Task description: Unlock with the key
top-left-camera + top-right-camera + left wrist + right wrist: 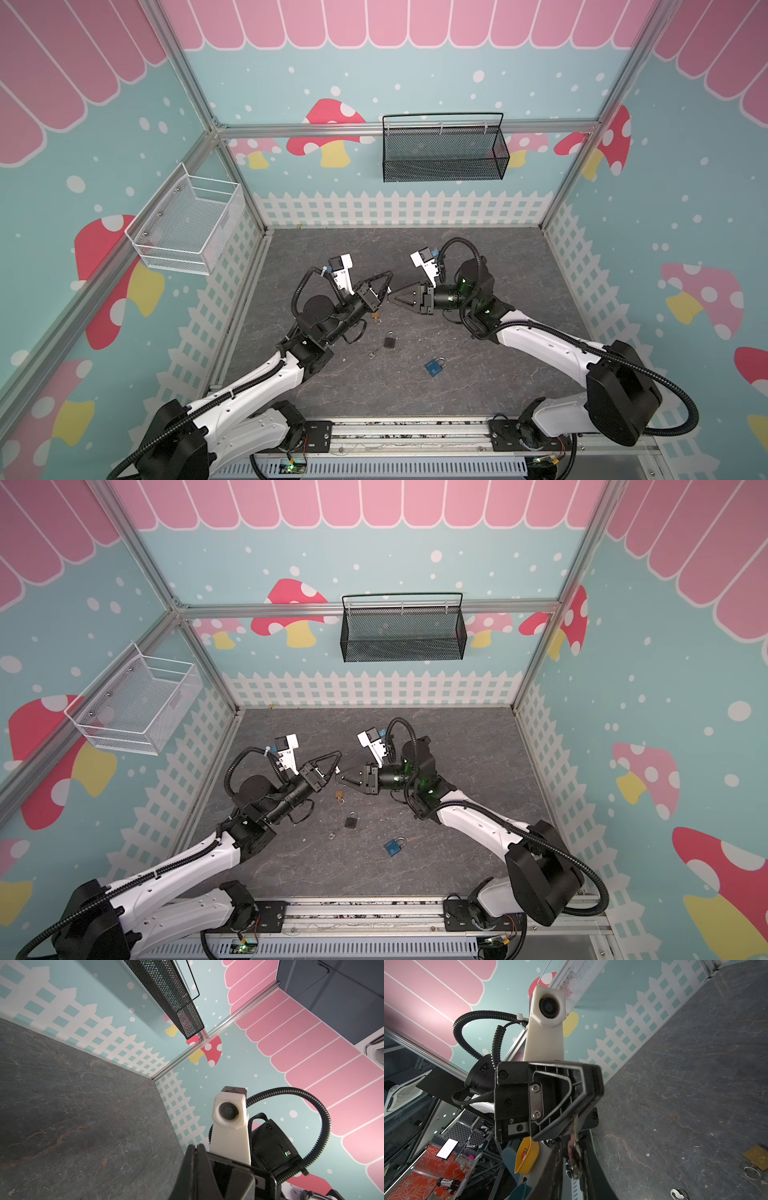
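The worktop (498, 374) looks like matt, dark grey stone with pale veins. The key (574, 1147) is bare, shiny metal. The brass padlock (757, 1157) looks dull. The black basket (442, 164) and white basket (187, 232) are painted metal mesh.

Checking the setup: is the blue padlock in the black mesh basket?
No, the blue padlock lies on the grey tabletop, while the black mesh basket hangs on the back wall.

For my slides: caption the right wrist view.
Left fingers pinch the key; right fingers flank it; brass padlock lies on the floor.
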You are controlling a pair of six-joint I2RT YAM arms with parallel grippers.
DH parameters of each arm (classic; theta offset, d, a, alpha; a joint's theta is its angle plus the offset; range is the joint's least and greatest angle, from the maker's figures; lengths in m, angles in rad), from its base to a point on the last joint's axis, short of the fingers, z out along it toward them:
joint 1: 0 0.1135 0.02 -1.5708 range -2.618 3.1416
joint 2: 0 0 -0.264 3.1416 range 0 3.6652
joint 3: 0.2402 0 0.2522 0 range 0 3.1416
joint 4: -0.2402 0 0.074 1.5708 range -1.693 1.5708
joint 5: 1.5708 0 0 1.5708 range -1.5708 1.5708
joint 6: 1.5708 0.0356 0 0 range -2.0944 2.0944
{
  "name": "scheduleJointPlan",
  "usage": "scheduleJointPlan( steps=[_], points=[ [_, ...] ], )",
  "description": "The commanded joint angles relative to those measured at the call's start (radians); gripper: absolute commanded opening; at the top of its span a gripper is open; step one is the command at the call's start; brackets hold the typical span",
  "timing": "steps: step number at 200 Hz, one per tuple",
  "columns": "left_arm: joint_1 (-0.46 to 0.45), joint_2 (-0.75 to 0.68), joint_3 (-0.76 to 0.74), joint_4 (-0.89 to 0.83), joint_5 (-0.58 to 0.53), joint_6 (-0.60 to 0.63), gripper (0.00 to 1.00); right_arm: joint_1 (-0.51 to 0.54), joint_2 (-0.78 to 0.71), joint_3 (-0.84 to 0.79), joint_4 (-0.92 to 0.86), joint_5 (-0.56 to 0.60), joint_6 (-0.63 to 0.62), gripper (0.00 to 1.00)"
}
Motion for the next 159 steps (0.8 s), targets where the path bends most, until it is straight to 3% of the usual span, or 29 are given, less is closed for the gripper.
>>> scheduleJointPlan(
  steps=[1, 83, 130, 148, 159],
  points=[
    [-0.006, -0.017, 0.009, 0.0, -0.004, 0.024, 0.0, -0.001, 0.009, -0.01, 0.038, -0.001, 0.01, 0.19],
    [-0.009, -0.044, 0.008, -0.033, -0.03, 0.05, 0.0, -0.003, -0.002, -0.015, 0.022, 0.014, -0.004, 0.02],
    [-0.008, -0.061, 0.018, -0.08, -0.045, 0.054, 0.0, -0.004, -0.03, -0.003, -0.067, 0.038, -0.064, 0.0],
    [-0.008, -0.078, 0.031, -0.141, -0.053, 0.073, 0.21, -0.013, -0.052, -0.01, -0.123, 0.053, -0.094, 0.0],
    [-0.008, -0.093, 0.035, -0.191, -0.076, 0.076, 0.28, -0.024, -0.066, -0.021, -0.144, 0.051, -0.104, 0.0]
  ],
)
